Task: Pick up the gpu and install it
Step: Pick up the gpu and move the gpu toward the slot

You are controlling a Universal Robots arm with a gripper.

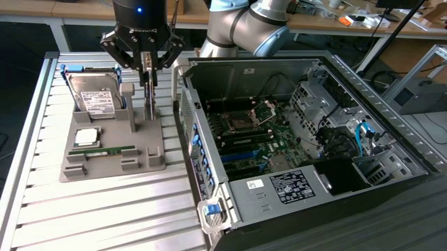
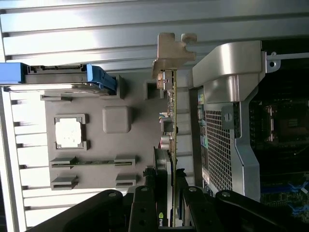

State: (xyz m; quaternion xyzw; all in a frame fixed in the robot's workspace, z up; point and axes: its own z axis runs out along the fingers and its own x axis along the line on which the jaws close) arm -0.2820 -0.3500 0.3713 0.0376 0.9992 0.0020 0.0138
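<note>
Pinching upright gpu (image 1: pixel 148 99) by its top edge, claw (image 1: pixel 147 78) just beside case wall (image 1: pixel 184 107)

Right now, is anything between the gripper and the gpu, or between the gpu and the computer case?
Nothing separates them: the gripper is closed on the gpu, which stands upright in its gray holder. Toward the motherboard, the case's near wall stands between; above that wall nothing visible blocks the way.

tool (image 2: pixel 166 195) grips gpu (image 2: pixel 174 113) edge-on | silver bracket (image 2: pixel 171 50) at its far end | grey holder (image 2: pixel 96 142) beneath | case (image 2: pixel 231 82) beside
</note>
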